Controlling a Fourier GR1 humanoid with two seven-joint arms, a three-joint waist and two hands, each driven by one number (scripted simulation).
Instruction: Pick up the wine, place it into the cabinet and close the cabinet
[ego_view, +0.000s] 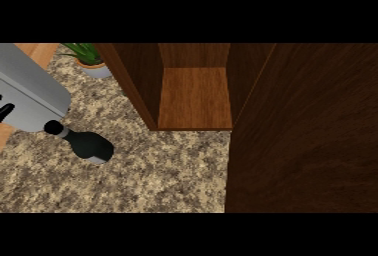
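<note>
left hand (6, 112) near wine (92, 146), cabinet (193, 97) open

My left forearm (29, 90) slants in from the upper left over the speckled counter (148, 175); the dark wine bottle (88, 145) lies just below its lower end, tilted; the cabinet (193, 95) stands open just right of it, its door (310, 140) swung wide; a potted plant (90, 59) sits behind.

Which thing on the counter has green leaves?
The potted plant at the back, beside the cabinet's left wall. The other thing, the dark wine bottle nearer the front, has no leaves.
</note>
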